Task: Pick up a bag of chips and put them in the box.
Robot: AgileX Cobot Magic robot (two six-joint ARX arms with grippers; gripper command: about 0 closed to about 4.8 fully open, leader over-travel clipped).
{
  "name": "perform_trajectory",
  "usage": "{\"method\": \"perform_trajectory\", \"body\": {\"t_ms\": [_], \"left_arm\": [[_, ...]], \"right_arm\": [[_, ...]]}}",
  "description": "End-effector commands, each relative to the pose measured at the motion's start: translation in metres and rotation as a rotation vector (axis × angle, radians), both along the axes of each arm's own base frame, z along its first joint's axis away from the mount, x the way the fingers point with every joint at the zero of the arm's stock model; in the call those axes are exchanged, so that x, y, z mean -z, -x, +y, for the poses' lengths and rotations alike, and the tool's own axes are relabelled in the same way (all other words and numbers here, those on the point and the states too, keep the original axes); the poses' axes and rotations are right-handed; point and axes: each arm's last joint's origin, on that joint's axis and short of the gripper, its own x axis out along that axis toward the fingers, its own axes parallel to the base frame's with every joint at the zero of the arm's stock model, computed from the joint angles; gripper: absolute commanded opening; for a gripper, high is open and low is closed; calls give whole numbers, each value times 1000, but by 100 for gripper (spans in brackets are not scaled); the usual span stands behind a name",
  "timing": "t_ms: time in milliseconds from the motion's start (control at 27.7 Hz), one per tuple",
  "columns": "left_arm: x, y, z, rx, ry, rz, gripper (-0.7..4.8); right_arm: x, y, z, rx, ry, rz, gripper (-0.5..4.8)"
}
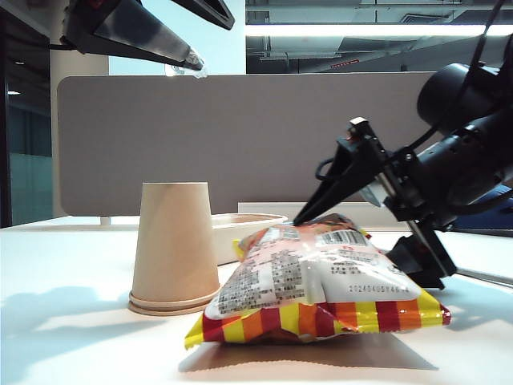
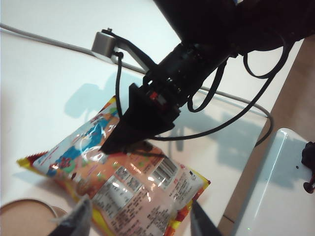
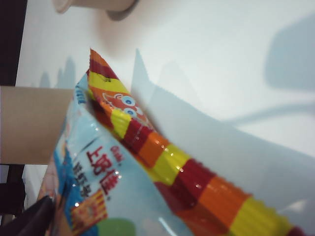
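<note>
Right gripper [image 1: 309, 215] is down at the bag of chips [image 1: 321, 277], jaws spread, nothing held; one fingertip [image 2: 109, 146] is at the bag's top face. The bag lies flat on the table [image 1: 64, 337], long axis across the exterior view, box [image 1: 244, 228] behind it beside the upturned cup [image 1: 175, 249]. Left gripper [image 1: 188, 36] hangs high above, jaws apart, empty. Right arm is clearly nearer.

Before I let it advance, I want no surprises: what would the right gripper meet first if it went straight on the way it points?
The chip bag. The right gripper, jaws open, points down-left with its tips at the bag's top; contact is unclear.
</note>
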Motion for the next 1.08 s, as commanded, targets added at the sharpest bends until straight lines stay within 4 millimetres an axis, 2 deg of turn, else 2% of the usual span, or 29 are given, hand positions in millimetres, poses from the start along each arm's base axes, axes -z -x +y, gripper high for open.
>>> {"method": "perform_trajectory", "body": {"t_ms": [36,108,181,325,398,651,759,1084], "left_arm": [[-3,0,0,3,9,-13,257],[-3,0,0,3,9,-13,257],[-3,0,0,3,8,-11,257],[-2,1,0,3,2,-5,257],[-2,1,0,3,-3,0,257],[-1,1,1,3,-7,4,257],[-1,1,1,3,-7,4,257],[-1,1,1,3,-10,7,257]], "right_arm": [[5,4,7,-17,26,9,479],[5,5,11,-24,30,0,479],[5,5,12,-18,42,-7,427],[5,4,11,-6,59,-22,289],[5,4,11,-13,61,-32,248],[4,3,12,-14,54,-50,236],[3,2,12,-13,49,-62,197],[0,-1,11,-4,39,-90,196]]}}
